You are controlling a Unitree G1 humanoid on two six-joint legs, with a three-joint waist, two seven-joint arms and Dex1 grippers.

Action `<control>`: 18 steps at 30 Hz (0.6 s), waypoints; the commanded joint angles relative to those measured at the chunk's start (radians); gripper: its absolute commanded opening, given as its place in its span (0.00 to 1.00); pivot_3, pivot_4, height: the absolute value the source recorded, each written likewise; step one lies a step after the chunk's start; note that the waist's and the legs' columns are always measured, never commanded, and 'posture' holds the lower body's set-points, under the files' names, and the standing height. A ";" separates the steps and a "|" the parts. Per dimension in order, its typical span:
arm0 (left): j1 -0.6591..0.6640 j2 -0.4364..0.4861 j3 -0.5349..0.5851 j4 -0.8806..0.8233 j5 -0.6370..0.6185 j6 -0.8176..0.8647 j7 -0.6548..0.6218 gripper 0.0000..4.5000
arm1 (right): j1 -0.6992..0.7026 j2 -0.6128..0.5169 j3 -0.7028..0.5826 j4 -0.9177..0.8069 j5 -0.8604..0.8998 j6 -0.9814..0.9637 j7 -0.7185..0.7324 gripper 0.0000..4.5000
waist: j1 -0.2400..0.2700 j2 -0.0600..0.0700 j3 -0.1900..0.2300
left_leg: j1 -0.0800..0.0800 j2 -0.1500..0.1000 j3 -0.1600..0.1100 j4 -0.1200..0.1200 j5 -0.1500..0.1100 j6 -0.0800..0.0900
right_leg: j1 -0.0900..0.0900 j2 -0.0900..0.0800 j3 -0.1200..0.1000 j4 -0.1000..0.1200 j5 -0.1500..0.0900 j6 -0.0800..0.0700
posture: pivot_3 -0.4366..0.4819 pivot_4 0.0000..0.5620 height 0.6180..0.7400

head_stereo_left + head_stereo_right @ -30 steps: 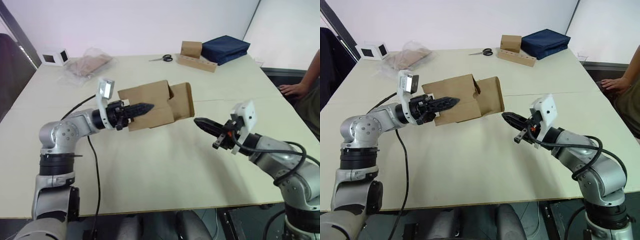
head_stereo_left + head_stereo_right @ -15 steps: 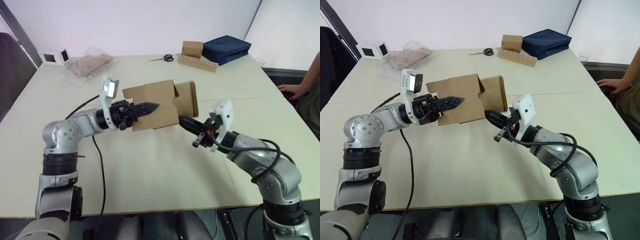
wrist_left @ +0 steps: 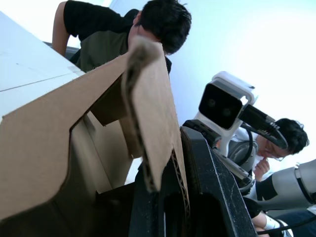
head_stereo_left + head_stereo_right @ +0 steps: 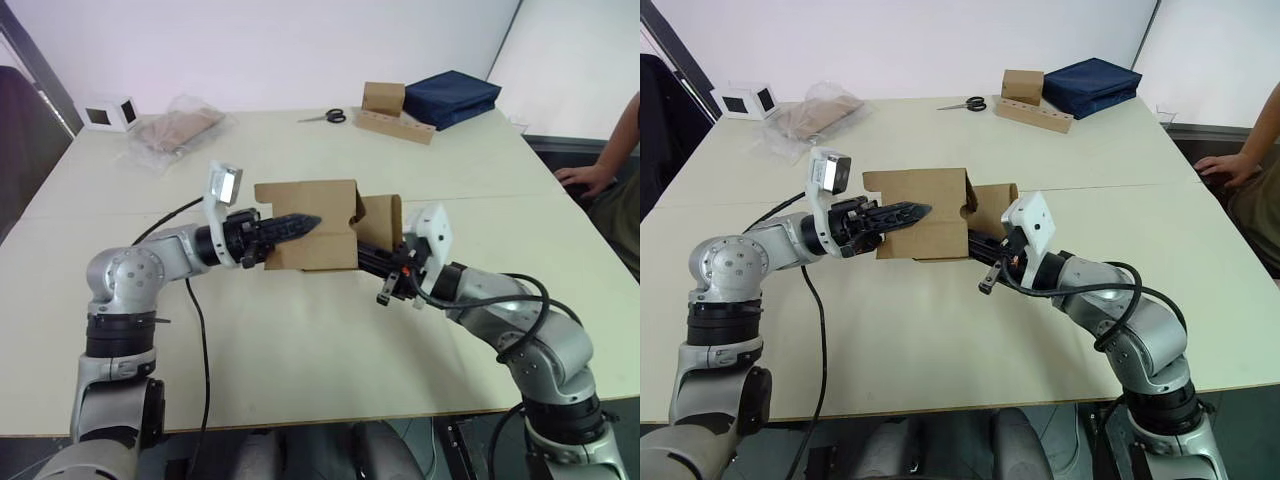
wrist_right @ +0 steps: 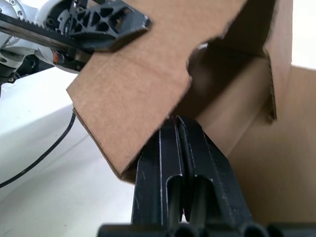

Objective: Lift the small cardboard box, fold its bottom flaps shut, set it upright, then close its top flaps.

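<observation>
Head views: the left gripper [image 4: 300,222] is holding the small cardboard box [image 4: 310,225] up above the table [image 4: 300,340], near its middle, box lying sideways. Its fingers are clamping one box wall. The right gripper [image 4: 368,255] is pressing in at the box's lower edge on the right-arm side, where a flap [image 4: 383,220] is standing open. A person's hand [image 4: 582,177] is resting at the table's right edge. At the far side are lying scissors [image 4: 327,116], a brown box on a cardboard strip [image 4: 392,110], a blue bag [image 4: 452,96], a plastic bag [image 4: 178,127] and a small white box [image 4: 108,113].

Left wrist view: the fingers [image 3: 217,187] are pinching a corrugated wall edge between them. The right arm's white camera housing [image 3: 224,101] is sitting just beyond the box, people behind it.

Right wrist view: the right gripper's fingers [image 5: 192,148] are pressed together with nothing between them, tips touching the box's edge beside its open interior. The left gripper is showing on the outer wall.
</observation>
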 commanded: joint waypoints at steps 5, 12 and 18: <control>0.010 0.071 0.055 -0.060 -0.072 0.024 -0.012 0.02 | 0.008 -0.074 -0.300 -0.012 0.251 0.087 -0.017 0.00 | 0.000 0.000 0.000 | 0.000 0.000 0.000 0.000 0.000 0.000 | 0.000 0.000 0.000 0.000 0.000 0.000 | 0.48 0.27 1.00; -0.004 0.085 0.071 -0.094 -0.146 0.068 0.013 0.00 | 0.020 -0.107 -0.334 0.174 0.260 0.082 0.034 0.39 | -0.001 0.000 0.000 | 0.000 0.000 0.000 0.000 0.000 0.000 | 0.000 0.000 0.000 0.000 0.000 0.000 | 0.48 0.27 1.00; -0.014 0.085 0.062 -0.106 -0.183 0.076 0.036 0.00 | -0.017 -0.093 -0.318 0.331 0.297 0.095 0.117 0.39 | -0.002 0.000 0.000 | 0.000 0.000 0.001 0.000 0.000 0.000 | 0.000 0.000 0.000 0.000 0.000 0.000 | 0.48 0.27 1.00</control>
